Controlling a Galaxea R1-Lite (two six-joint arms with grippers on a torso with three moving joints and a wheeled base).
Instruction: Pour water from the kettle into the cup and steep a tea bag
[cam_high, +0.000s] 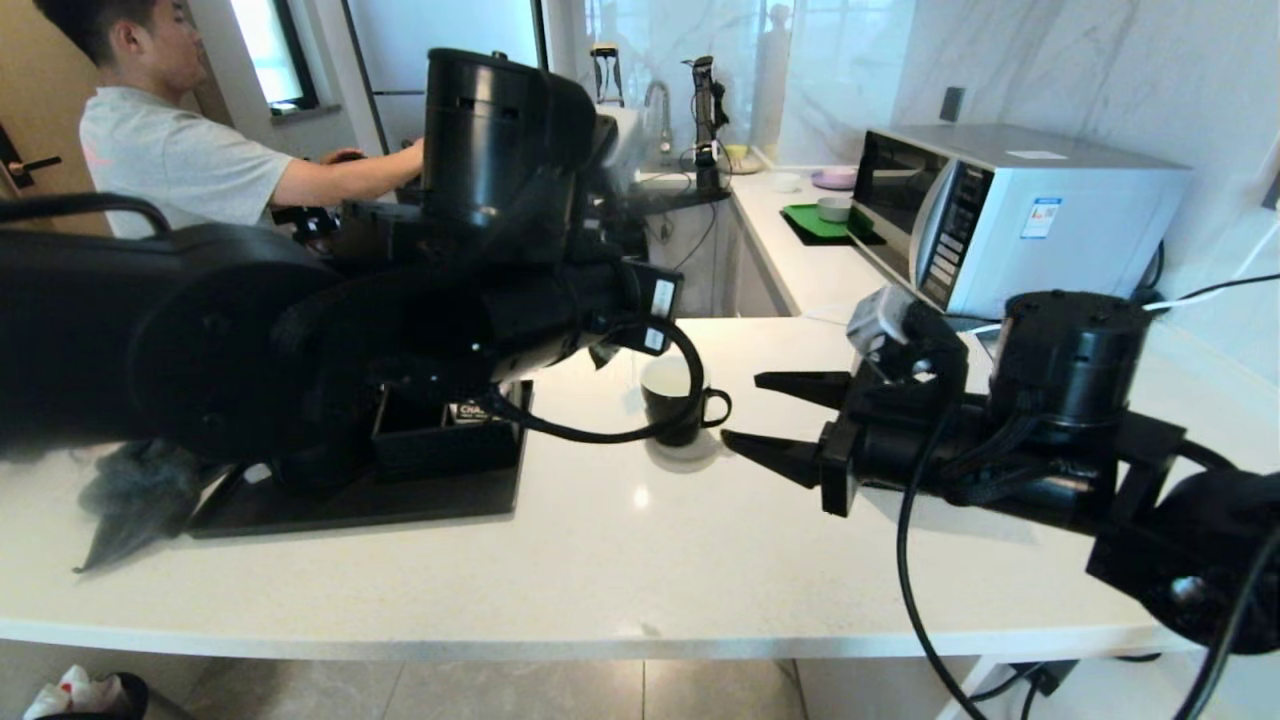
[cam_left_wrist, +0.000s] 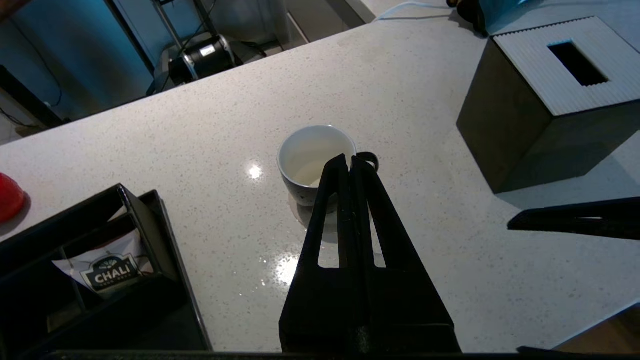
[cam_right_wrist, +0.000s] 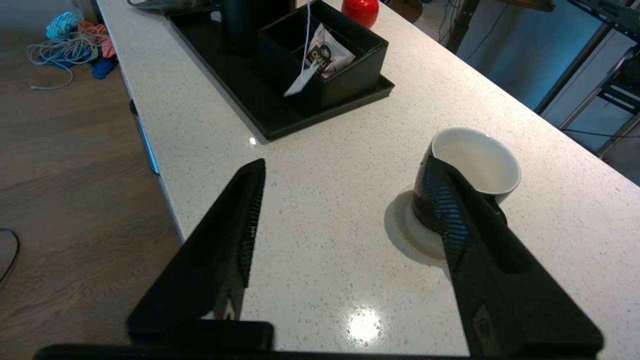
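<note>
Above the white counter (cam_high: 600, 560), at about four o'clock from the cup (cam_high: 672, 400) in my head view, I have the right gripper (cam_high: 755, 412) hanging with its jaws spread wide and nothing between them. Its tips point toward the cup's handle side, near but apart. My right wrist view puts one finger (cam_right_wrist: 465, 240) in front of the cup (cam_right_wrist: 472, 175), the other off to the side over bare counter.

Left gripper (cam_left_wrist: 348, 162) is pinched fully together. From its own camera the tips sit over the cup (cam_left_wrist: 312, 160), near the handle. They grip a tea bag's string, barely visible from that camera.

Cup stands upright on the counter, white inside, on a faint ring mark. At nine o'clock from it lies a black tray (cam_high: 400, 500) with a divided box holding a CHALI sachet (cam_left_wrist: 112, 270). A tea bag (cam_right_wrist: 301, 82) hangs on its string from the left gripper. A tissue box (cam_left_wrist: 545, 95) stands nearby.
</note>
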